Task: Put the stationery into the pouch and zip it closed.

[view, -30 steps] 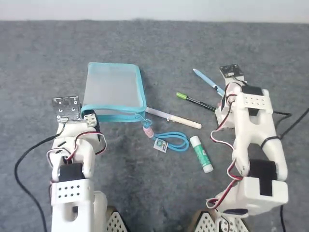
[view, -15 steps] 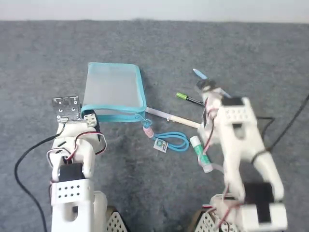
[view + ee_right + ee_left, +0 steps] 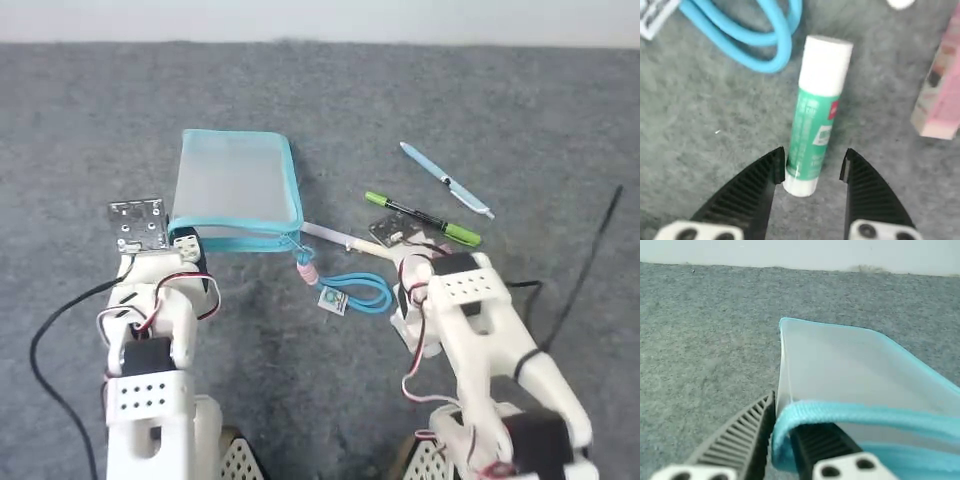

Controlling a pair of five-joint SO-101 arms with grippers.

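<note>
Right arm has swung off the green pen (image 3: 420, 215) and is now sitting over the glue stick (image 3: 820, 110); right gripper (image 3: 814, 156) is hanging open, jaws straddling the stick's end, probably lining up a grab. Meanwhile left gripper (image 3: 784, 415) is pinching the pouch (image 3: 840, 365) rim, likely propping the mouth open for loading.

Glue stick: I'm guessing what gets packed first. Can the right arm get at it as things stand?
Probably yes. The right gripper is open, its jaws either side of one end of the glue stick; the blue cord and pink eraser lie clear of them.
</note>
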